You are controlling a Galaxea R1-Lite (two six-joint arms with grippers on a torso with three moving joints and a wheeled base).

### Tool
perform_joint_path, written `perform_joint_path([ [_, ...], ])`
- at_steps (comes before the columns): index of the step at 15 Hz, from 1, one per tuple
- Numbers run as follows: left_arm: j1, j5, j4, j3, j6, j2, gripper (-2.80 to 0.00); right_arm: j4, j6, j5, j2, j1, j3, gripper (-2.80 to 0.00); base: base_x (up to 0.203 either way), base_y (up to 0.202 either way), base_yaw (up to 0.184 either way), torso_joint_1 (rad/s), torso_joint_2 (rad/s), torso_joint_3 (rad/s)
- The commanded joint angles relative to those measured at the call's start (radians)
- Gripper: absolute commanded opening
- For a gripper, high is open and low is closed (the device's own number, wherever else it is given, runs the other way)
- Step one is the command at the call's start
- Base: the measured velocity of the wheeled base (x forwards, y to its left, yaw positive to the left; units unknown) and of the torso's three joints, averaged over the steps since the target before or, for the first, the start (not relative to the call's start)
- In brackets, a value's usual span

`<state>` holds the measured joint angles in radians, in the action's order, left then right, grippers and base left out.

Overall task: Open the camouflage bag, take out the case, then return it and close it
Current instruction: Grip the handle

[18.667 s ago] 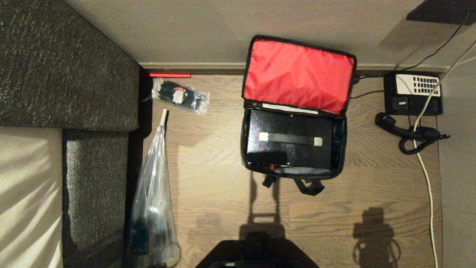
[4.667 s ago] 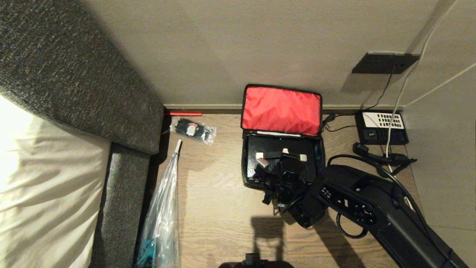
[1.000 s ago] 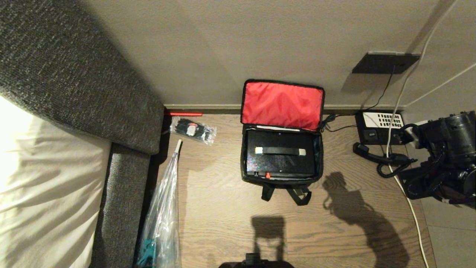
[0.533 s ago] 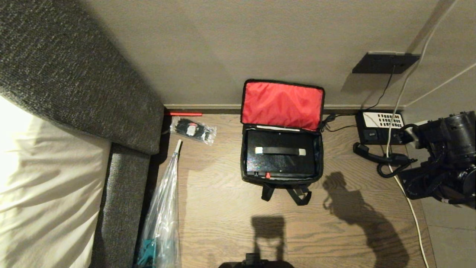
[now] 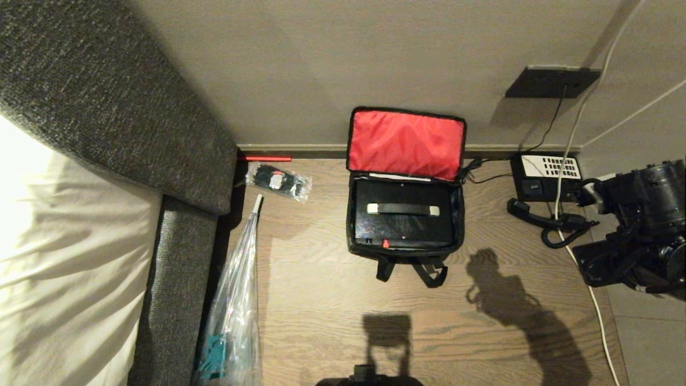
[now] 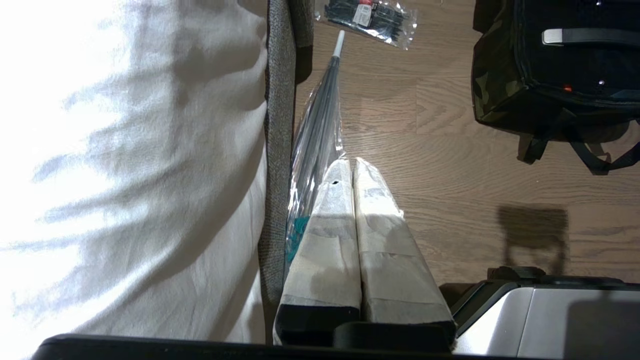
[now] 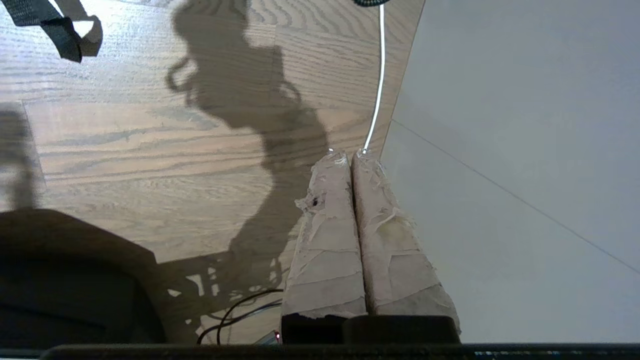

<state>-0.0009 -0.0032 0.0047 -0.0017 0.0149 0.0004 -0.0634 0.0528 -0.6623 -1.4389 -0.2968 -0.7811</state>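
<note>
one camouflage bag (image 5: pixel 356 236), one case (image 5: pixel 405 225), one telephone (image 5: pixel 545 177), two plastic bags (image 5: pixel 230 321)

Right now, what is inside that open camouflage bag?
Inside the camouflage bag lies the case, flat and black, with a strap handle. Whatever is under the case is hidden.
</note>
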Motion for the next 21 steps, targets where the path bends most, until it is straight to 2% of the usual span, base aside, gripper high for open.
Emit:
perform_joint_path([
  [1,-0.001,0.0,0.0,0.0,0.0,0.0,-2.8,0.001,0.001,-0.003,-0.001,-0.001,0.0,-2.8,0.0,0.0,0.0,0.0,0.0,0.0],
  [15,-0.001,0.002,-0.005,0.002,-0.015,0.0,-2.8,0.002,0.001,-0.003,0.0,-0.001,0.002,-2.8,0.0,0.0,0.0,0.0,0.0,0.003],
  [21,-0.001,0.002,-0.006,0.002,-0.009,0.0,-2.8,0.002,0.004,-0.005,-0.003,-0.002,0.011,-2.8,0.0,0.0,0.0,0.001,0.0,0.13],
])
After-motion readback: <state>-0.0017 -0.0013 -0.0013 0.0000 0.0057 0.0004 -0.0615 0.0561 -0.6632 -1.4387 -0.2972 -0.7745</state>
